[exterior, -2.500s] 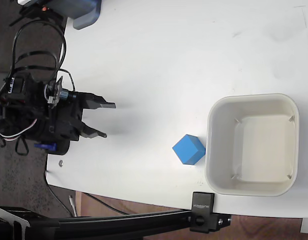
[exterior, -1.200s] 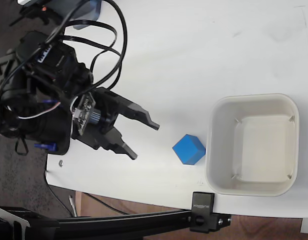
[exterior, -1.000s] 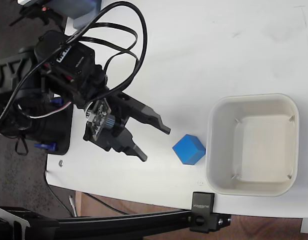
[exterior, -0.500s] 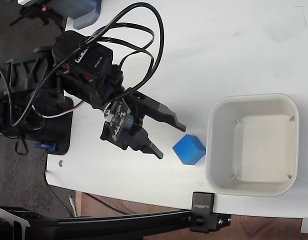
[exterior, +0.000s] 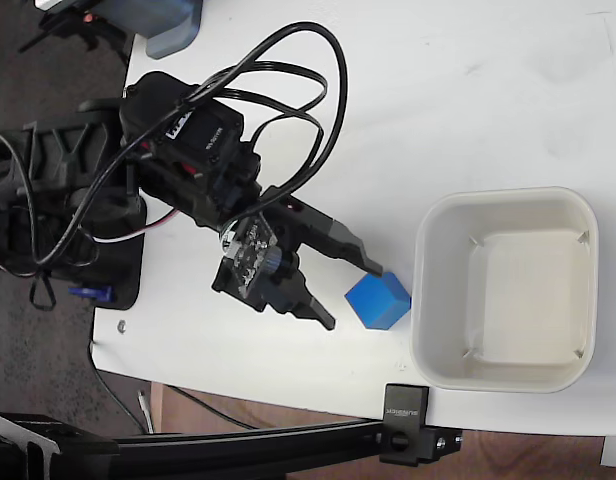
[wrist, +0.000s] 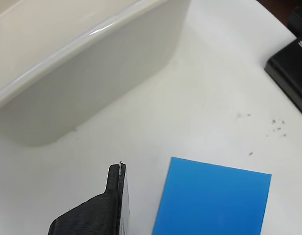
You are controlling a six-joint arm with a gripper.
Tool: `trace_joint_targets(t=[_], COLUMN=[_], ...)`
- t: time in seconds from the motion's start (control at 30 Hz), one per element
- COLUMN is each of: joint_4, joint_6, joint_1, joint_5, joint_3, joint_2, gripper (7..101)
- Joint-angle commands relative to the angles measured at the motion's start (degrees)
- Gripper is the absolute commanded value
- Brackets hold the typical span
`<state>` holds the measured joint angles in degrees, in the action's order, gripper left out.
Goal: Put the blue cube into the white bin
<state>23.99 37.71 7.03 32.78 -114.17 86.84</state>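
The bin (exterior: 505,288) held nothing, with the cube (exterior: 378,300) on the desk (exterior: 408,110) just beside its left wall. The hand (exterior: 352,295) was open, fingers reaching the cube's left side.

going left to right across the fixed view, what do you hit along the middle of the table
arm → gripper with open jaws → cube → bin
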Motion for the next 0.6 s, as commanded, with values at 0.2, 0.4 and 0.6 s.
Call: trace_joint_targets(t=[0.2, 0.4, 0.6], joint_4=[-1.6, -3.6, -4.8], joint_6=[0.8, 1.5, 2.4], joint_1=[-0.7, -1.0, -1.1], joint_5=[-0.8, -1.1, -1.6], joint_3=[3.1, 2.5, 2.7], joint_2=[0.2, -1.1, -2.6], gripper=[99.2, 98.9, 98.9])
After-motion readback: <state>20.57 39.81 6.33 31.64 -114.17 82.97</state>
